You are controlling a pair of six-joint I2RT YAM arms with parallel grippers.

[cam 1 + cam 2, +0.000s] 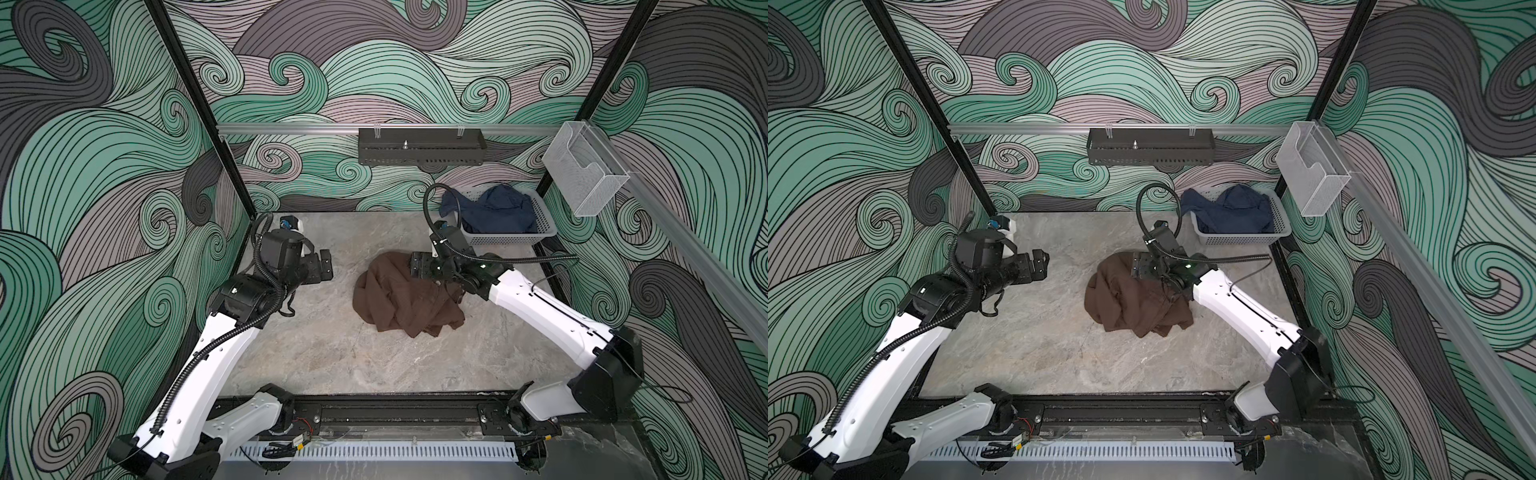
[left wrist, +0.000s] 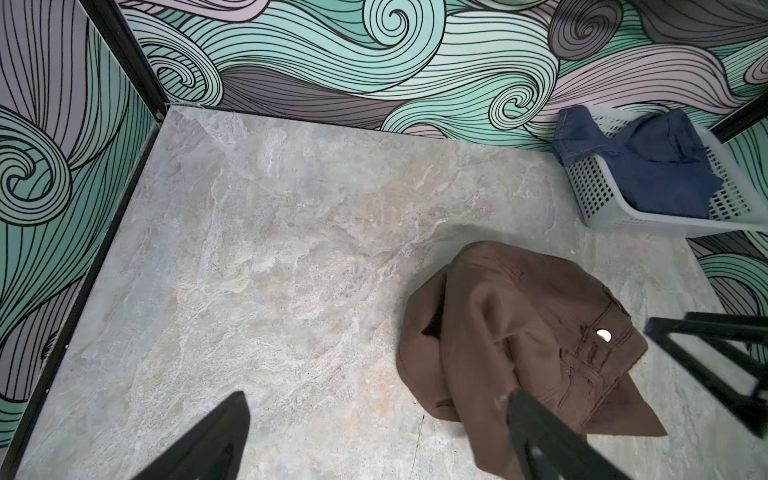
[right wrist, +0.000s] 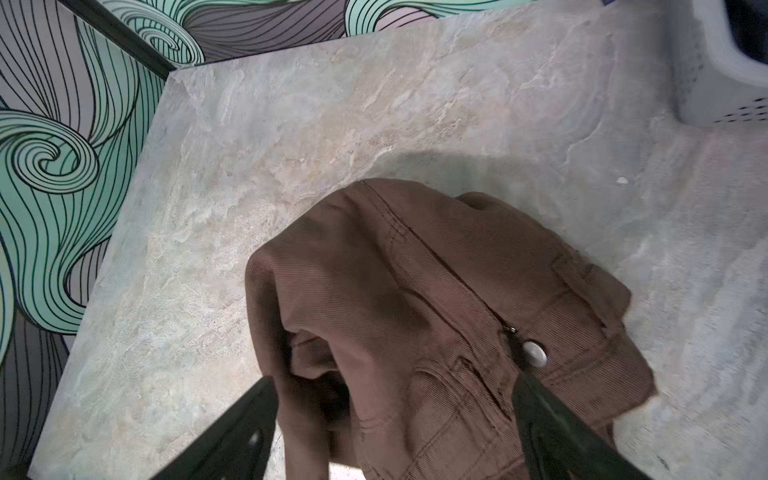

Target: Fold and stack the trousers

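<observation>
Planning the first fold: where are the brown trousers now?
In both top views the trousers lie crumpled on the table, right of centre, beneath the open right gripper and in front of the basket.

The brown trousers lie in a soft, crumpled heap on the table, near its middle, a little toward 1 o'clock. They are not folded. The waist, with a shiny round button, faces up.

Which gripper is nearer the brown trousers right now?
Right. The right gripper hangs open directly over the far edge of the crumpled trousers; whether it touches them is unclear. The left gripper, also open, is off to their left above the table, clearly apart.
</observation>
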